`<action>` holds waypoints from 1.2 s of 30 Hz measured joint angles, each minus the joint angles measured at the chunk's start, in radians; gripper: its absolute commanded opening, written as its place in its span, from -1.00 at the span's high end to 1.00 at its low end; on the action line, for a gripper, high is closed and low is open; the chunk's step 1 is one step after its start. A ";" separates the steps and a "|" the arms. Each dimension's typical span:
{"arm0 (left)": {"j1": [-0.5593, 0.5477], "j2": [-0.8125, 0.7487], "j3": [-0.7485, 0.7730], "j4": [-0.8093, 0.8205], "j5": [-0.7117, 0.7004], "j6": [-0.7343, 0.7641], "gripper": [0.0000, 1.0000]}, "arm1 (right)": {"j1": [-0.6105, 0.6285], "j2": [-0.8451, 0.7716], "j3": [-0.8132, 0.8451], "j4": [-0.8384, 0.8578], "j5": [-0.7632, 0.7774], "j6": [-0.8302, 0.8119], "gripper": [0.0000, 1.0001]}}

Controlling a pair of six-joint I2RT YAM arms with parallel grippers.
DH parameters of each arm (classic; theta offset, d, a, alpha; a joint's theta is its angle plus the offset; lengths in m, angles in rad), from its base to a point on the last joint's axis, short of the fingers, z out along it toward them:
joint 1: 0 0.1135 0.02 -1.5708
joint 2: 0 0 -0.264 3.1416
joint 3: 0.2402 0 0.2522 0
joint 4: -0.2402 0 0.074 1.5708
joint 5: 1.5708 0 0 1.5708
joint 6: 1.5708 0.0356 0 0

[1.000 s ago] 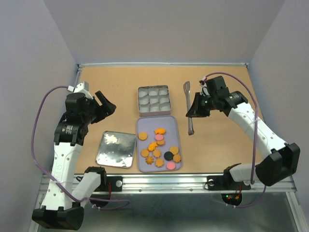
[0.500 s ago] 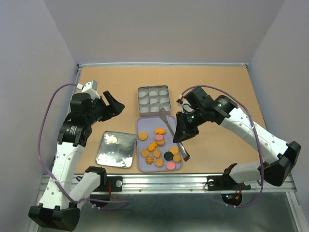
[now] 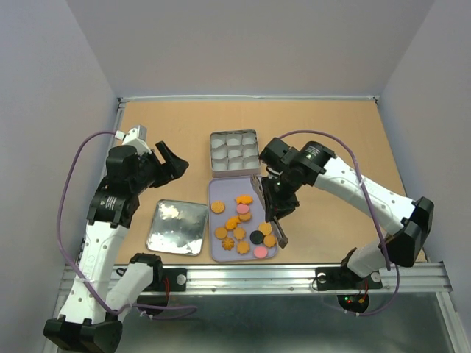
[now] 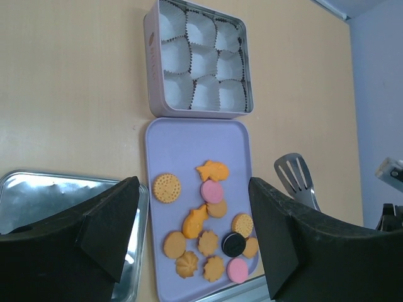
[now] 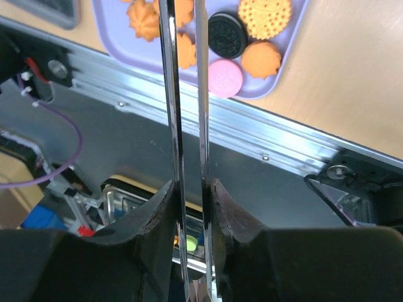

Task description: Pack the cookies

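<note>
The cookies point(image 3: 243, 220), orange-brown with two pink and one black, lie loose on a purple tray point(image 3: 215, 254); they also show in the left wrist view point(image 4: 208, 220). My right gripper point(image 3: 278, 200) is shut on metal tongs point(image 3: 282, 237) at the tray's right edge. In the right wrist view the two tong blades point(image 5: 170, 94) run between my fingers point(image 5: 157, 214), above the black cookie point(image 5: 227, 34) and a pink one point(image 5: 225, 77). My left gripper point(image 3: 173, 163) is open and empty, raised left of the tray. It frames the cookies in its own view point(image 4: 192, 189).
A square tin point(image 3: 234, 151) with white paper cups stands behind the tray, touching it; it shows in the left wrist view point(image 4: 198, 63). Its silver lid point(image 3: 176, 226) lies left of the tray. The metal front rail point(image 5: 264, 138) runs close to the tray.
My right arm moved toward the front and slightly left with the tongs, to the tray's right edge. My left gripper shifted slightly right and stayed open.
</note>
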 measured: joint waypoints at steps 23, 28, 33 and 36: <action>0.000 -0.054 -0.016 -0.028 -0.027 0.023 -0.62 | 0.104 0.188 0.099 -0.022 0.140 0.043 0.20; 0.000 -0.053 -0.023 -0.033 -0.027 0.024 -0.62 | 0.104 0.206 0.162 -0.027 0.153 0.050 0.20; 0.000 -0.052 -0.023 -0.034 -0.027 0.026 -0.62 | 0.105 0.207 0.236 -0.028 0.162 0.062 0.20; 0.000 -0.050 -0.023 -0.034 -0.027 0.026 -0.62 | 0.105 0.207 0.257 -0.027 0.180 0.067 0.19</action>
